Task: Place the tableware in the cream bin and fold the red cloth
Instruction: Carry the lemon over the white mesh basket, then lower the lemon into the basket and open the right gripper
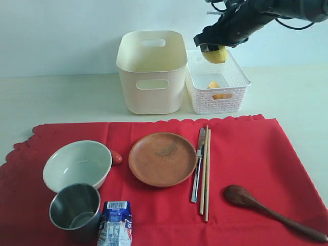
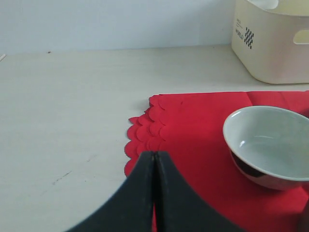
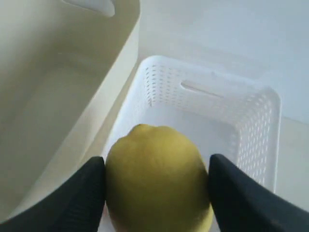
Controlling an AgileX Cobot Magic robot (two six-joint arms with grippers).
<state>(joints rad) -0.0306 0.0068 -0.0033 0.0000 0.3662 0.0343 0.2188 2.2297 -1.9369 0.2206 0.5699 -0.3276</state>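
A pale tabletop (image 1: 51, 97) carried the red cloth (image 1: 256, 154), which looked soft and limp and best pinched at a scalloped corner. Behind it stood the cream bin (image 1: 151, 97). On the cloth, the plate (image 1: 162, 159), bowl (image 1: 77, 164) and cup (image 1: 74, 210) looked rigid and slick, so their rims seemed the surest hold. The right gripper (image 1: 215, 48) clamped a lemon (image 1: 216, 55) above the lattice basket (image 1: 218, 97). The left gripper (image 2: 154, 164) was pressed together, empty.

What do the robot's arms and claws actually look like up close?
All matte black. The left claw has two smooth curved fingers tapering to thin tips. The right claw has the same rounded fingers, on a chunky arm with cables looping alongside.
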